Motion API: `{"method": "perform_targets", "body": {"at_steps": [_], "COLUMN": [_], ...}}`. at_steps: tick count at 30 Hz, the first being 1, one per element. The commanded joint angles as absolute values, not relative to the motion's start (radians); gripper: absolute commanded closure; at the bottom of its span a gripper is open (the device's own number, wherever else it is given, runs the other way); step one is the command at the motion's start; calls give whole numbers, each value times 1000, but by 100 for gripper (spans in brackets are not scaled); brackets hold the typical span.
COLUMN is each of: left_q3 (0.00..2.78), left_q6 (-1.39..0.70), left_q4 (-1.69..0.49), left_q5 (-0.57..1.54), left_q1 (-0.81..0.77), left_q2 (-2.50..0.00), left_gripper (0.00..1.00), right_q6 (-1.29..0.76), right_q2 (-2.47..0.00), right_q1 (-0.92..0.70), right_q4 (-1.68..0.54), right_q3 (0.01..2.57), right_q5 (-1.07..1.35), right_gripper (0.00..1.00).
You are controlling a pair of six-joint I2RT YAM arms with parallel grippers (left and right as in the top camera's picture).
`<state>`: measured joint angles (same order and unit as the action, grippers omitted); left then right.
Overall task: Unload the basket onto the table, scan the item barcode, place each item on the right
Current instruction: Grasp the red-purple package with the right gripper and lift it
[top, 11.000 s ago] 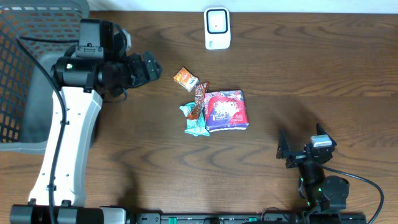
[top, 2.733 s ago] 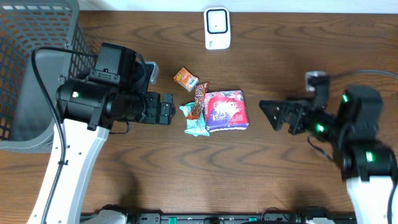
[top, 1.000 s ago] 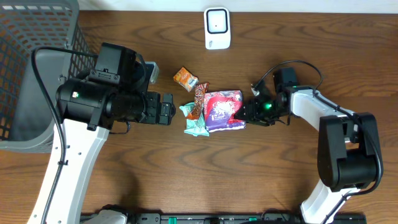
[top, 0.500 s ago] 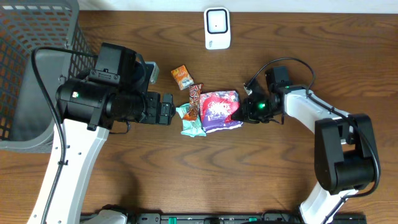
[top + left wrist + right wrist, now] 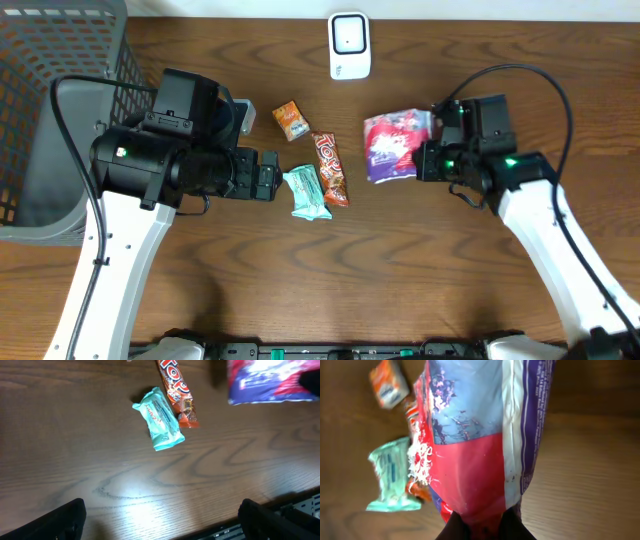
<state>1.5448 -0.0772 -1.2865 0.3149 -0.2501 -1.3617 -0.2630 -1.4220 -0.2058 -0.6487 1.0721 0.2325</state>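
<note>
Right gripper is pinched on one edge of the bag, so I call the pick done. Left gripper is spread wide, holding nothing, high above the table. Candy bar and orange pack lie on the table, apart from the bag. Scanner stands at the far edge, well apart from the bag. Left for me: carry the bag over and turn its barcode to the scanner. I can't spot a barcode in any view.
</note>
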Motion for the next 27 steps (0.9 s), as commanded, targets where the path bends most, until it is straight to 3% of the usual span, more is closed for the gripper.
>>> {"method": "perform_targets", "body": {"at_steps": [1, 6, 11, 21, 22, 27], "left_q3": [1540, 1540, 1540, 1540, 1540, 1540], "left_q6": [-64, -64, -63, -63, -64, -64], "left_q4": [-1291, -1291, -1291, -1291, -1291, -1291], "left_q5": [312, 312, 312, 312, 312, 312], "left_q1": [-252, -252, -252, -252, -252, -252], "left_q2": [-1365, -1365, -1365, -1365, -1365, -1365], "left_gripper": [2, 2, 2, 2, 2, 2], "right_q6": [-322, -335, -503, -571, -571, -567], "right_q2": [-1336, -1283, -1311, -1560, -1572, -1599], "right_q1": [-211, -211, -211, -267, -281, -387], "right_q4": [-680, -698, -767, -735, -728, -659], "right_q3": [1081, 1081, 1080, 1080, 1080, 1080], "right_q5": [11, -225, -626, -655, -647, -564], "right_gripper": [99, 99, 99, 98, 94, 59]}}
